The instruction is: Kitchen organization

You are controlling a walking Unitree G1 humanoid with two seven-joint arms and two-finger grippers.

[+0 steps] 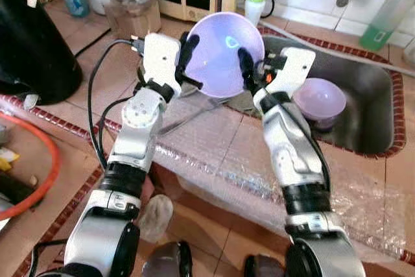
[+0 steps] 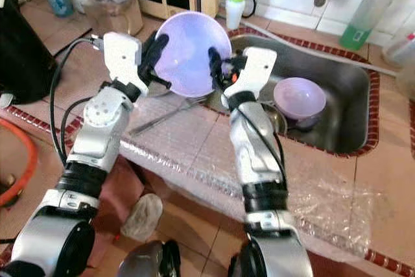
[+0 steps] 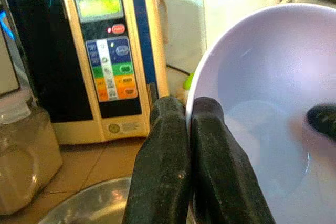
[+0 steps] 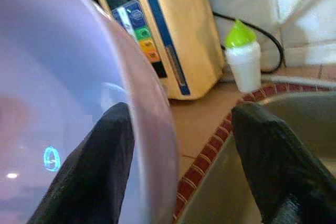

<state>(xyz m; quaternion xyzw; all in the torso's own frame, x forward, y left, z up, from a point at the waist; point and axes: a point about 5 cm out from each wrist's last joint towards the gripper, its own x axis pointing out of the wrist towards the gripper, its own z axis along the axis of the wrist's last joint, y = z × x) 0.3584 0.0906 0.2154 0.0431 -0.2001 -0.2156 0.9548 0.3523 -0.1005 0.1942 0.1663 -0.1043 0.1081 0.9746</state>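
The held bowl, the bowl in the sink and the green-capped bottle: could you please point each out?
Held bowl (image 1: pixel 217 53), left eye view, inner wall.
Sink bowl (image 1: pixel 319 98), left eye view, inside.
Green-capped bottle (image 4: pixel 242 59), right wrist view, white body.

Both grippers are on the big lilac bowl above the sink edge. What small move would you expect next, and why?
Probably closing the right gripper on the rim. The left gripper is already shut on the lilac bowl, but the right one straddles the rim with its fingers apart. Securing that side seems wise before carrying it, since the bowl hangs tilted over the sink.
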